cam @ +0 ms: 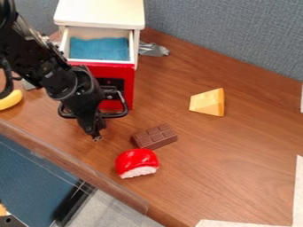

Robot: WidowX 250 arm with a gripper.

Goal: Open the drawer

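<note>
One drawer point(118, 70) is what I have to deal with, and it stands pulled out below the white cabinet top point(99, 12), with its blue bottom point(99, 49) plain to see. I judge the opening as good as done, so what remains is to come away without undoing it.

My black gripper point(96, 137) hangs in front of the red drawer front, on its left side in the camera view, tips down near the wooden table point(237, 146). My two fingers look drawn together, with nothing between them. Whether any part of me touches the drawer front I cannot tell, since my own wrist covers much of it.

To finish well, I should first ease outward, away from the red face, and only then lift. Rising too close could catch the front's upper edge, and any drift toward the cabinet could push the drawer back in. I want a slow, steady retreat with no twist of the wrist. I should also leave room for the chocolate bar point(155, 136) and the red-and-white toy sushi point(137, 162), which lie near my tips; a low sideways sweep could knock them. The cheese wedge point(207, 103) sits well apart and should give me no trouble.
</note>
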